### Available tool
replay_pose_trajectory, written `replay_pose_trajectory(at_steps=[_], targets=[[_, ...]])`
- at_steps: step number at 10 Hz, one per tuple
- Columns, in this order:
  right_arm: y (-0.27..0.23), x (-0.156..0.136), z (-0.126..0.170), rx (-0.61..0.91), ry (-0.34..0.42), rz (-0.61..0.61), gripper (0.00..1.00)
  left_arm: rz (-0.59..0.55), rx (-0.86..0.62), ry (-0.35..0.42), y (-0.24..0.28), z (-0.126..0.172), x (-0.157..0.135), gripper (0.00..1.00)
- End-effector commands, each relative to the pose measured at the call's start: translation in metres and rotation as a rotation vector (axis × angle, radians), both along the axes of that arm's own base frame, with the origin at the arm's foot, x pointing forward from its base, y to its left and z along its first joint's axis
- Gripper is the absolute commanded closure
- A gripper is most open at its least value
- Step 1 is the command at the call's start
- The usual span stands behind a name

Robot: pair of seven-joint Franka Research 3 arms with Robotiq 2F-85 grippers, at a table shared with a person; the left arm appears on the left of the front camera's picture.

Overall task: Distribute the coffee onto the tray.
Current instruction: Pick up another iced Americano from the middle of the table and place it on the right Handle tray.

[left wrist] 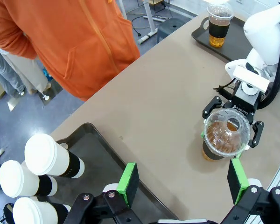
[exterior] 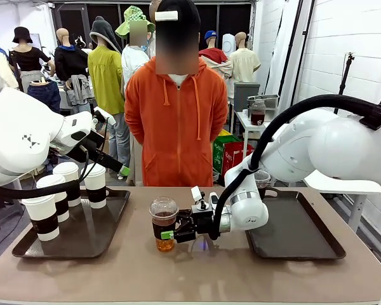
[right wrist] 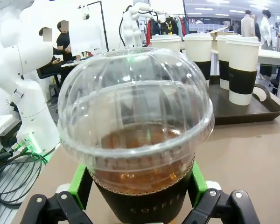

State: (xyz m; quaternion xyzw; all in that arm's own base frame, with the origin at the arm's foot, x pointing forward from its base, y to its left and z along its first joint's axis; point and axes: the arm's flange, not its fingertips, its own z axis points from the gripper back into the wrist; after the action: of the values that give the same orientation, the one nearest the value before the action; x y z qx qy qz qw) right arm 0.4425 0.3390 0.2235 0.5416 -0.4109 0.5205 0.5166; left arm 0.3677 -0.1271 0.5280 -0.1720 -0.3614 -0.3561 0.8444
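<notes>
My right gripper sits low on the worktop with its jaws spread wide either side of the clear dome-lidded cup, green pads level with its dark sleeve; I can't quite tell whether they touch it. That cup stands mid-worktop between the two dark trays; its thin ribbed plastic could buckle if squeezed. My left gripper, also spread and empty, hovers over the left tray by the paper cups.

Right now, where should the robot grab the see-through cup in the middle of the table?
Grab the clear dome-lidded cup around its dark sleeve, below the lid, coming in level from the robot's right. It stands upright, and the dome looks thin and slippery. The right gripper already has its open fingers on either side of that band.
</notes>
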Motion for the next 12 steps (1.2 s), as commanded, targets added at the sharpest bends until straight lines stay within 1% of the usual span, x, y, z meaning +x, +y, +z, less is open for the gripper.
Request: replay_pose_trajectory(at_steps=[1, 2, 3, 4, 5, 7, 9, 10, 12], targets=[[0.010, 0.004, -0.002, -0.019, 0.020, -0.005, 0.00, -0.003, -0.006, 0.004, 0.001, 0.000, 0.000, 0.00], [0.010, 0.004, -0.002, -0.018, 0.018, 0.002, 0.00, -0.003, -0.006, 0.004, 0.001, 0.000, 0.000, 0.00], [0.010, 0.003, -0.002, -0.018, 0.044, 0.000, 0.15, -0.003, -0.006, 0.004, 0.001, 0.000, 0.000, 0.00], [0.008, 0.003, -0.001, -0.003, 0.052, -0.010, 0.35, -0.003, -0.006, 0.004, 0.001, 0.000, 0.000, 0.00], [0.007, 0.003, -0.001, 0.001, 0.028, -0.003, 0.35, -0.003, -0.006, 0.004, 0.001, 0.000, 0.000, 0.00], [0.006, 0.003, 0.002, 0.013, 0.042, 0.003, 0.35, -0.003, -0.006, 0.004, 0.001, 0.000, 0.000, 0.00], [0.003, 0.004, 0.011, 0.033, 0.046, 0.005, 0.35, -0.003, -0.006, 0.004, 0.001, 0.000, 0.000, 0.00], [0.000, 0.003, 0.020, 0.047, 0.062, 0.012, 0.35, -0.003, -0.006, 0.004, 0.001, 0.000, 0.000, 0.00], [-0.014, 0.001, 0.050, 0.054, 0.089, 0.018, 0.35, -0.003, -0.006, 0.004, 0.001, 0.000, 0.000, 0.00]])
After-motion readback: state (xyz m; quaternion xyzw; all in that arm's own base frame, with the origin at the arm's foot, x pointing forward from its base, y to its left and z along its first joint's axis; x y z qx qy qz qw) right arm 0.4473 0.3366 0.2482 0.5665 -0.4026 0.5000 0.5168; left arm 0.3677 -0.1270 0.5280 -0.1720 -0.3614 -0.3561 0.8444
